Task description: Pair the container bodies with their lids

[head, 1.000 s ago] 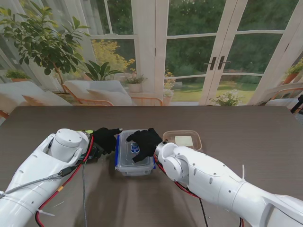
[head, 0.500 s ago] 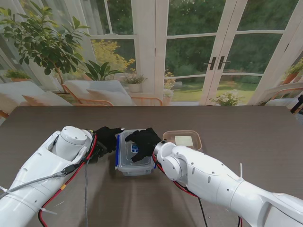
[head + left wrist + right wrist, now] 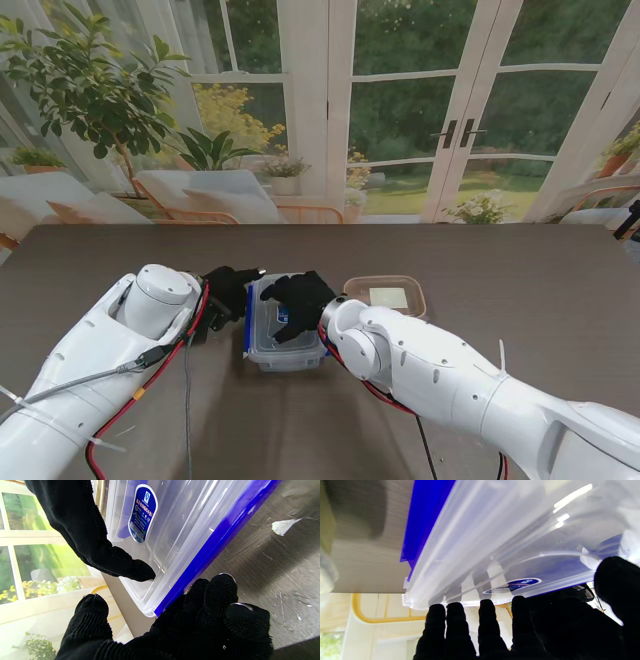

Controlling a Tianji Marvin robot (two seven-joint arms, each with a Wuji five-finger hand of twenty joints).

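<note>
Right hand [image 3: 297,297] arched over blue-rimmed lid [image 3: 285,322]; left hand [image 3: 228,290] braces container at 9 o'clock side, fingers loosely spread, gripping nothing.

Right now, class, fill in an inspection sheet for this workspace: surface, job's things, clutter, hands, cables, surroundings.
Surface: dark wood-grain table, with pale flecks beside the container in the left wrist view.
Job's things: clear container with blue-edged lid at centre; shallow clear tray to its right, apart from it.
Clutter: white scrap on the table.
Hands: left hand against the container's left side; right hand arched over the lid, holding nothing.
Cables: red and grey cables along both arms.
Surroundings: glass doors, potted plant, loungers indoors.
</note>
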